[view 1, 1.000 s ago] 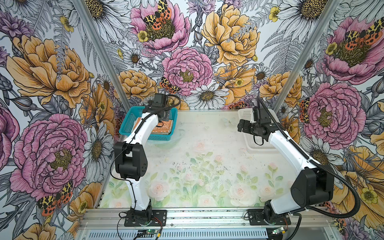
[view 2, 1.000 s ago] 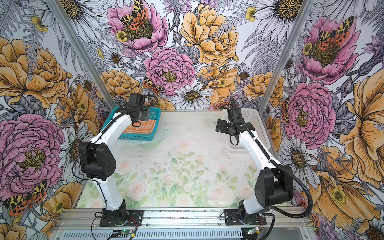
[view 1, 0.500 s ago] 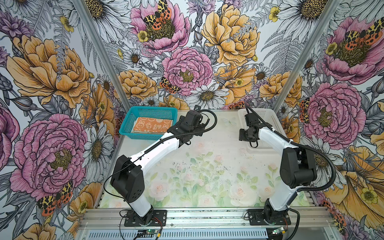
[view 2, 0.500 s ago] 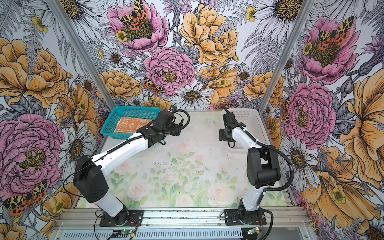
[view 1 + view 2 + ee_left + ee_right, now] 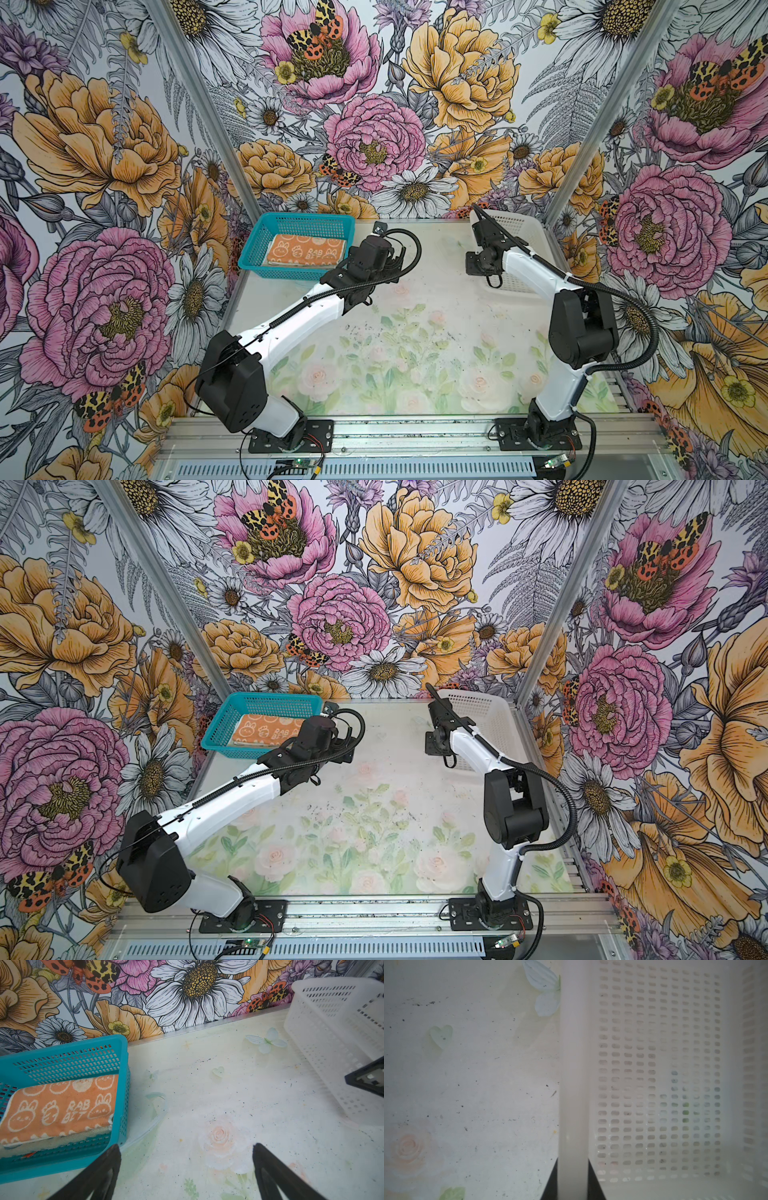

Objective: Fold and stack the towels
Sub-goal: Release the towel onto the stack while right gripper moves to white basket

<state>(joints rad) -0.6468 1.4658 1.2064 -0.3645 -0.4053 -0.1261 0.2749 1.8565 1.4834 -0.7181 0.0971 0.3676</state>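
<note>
Your left gripper (image 5: 186, 1147) hangs over the table (image 5: 228, 1084) with its jaws spread wide and nothing between them. It sits just off the corner of the teal basket (image 5: 122, 1084), and in both top views that arm reaches out to the basket's right side. Look inside the basket: the orange towel (image 5: 58, 1109) lies folded flat, white bunnies and the "RABBIT" lettering facing up, and the edge of a paler cloth (image 5: 62, 1141) shows underneath it. In a top view the same orange towel (image 5: 305, 253) fills most of the teal basket (image 5: 305, 217) at the back left of the table. Over on your other side, the right gripper (image 5: 572, 1160) is clamped on the rim of the white basket (image 5: 573, 1064), one dark finger on the outside and one on the inside of the wall. That white basket (image 5: 486, 712) stands at the back right, well apart from the teal one, and what shows of its mesh floor is bare. The two arms stay well apart across the middle of the table.
</note>
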